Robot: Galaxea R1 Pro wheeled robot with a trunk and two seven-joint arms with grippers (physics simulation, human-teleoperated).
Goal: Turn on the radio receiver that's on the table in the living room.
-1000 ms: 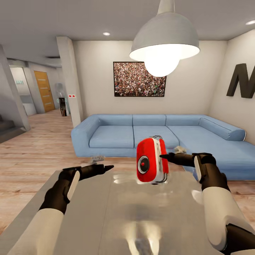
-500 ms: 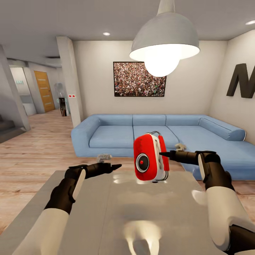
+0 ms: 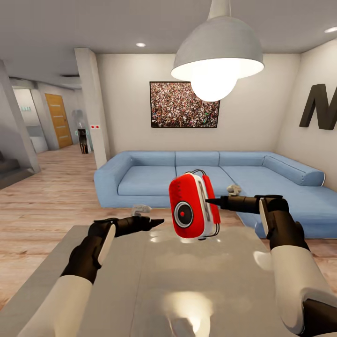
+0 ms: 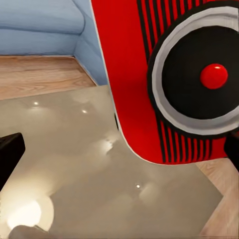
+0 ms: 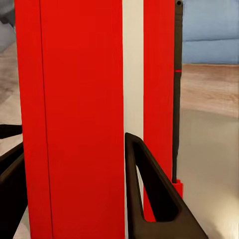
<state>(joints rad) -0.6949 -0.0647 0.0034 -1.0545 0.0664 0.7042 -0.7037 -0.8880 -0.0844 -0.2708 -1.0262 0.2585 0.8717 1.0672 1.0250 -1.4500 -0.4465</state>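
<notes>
The red radio receiver (image 3: 189, 213) with white sides hangs tilted just above the far end of the glossy grey table (image 3: 187, 285). Its round dark dial faces me. My right gripper (image 3: 208, 201) comes in from the right and is shut on the radio's side. In the right wrist view its dark fingers (image 5: 149, 194) straddle the radio's red and white edge (image 5: 74, 114). My left gripper (image 3: 157, 221) hovers over the table left of the radio, apart from it. In the left wrist view it is open, and the dial (image 4: 199, 79) sits close ahead at the upper right.
A blue L-shaped sofa (image 3: 150, 180) runs along the wall behind the table, under a framed crowd picture (image 3: 184, 104). A grey dome lamp (image 3: 217, 51) hangs above. Light wood floor (image 3: 51, 196) stretches left past a pillar (image 3: 93, 107) toward a hallway door (image 3: 58, 119).
My right gripper has carried the radio a little up and to the left, turning its dial more toward me. My left gripper has moved forward and right, closer to the radio.
</notes>
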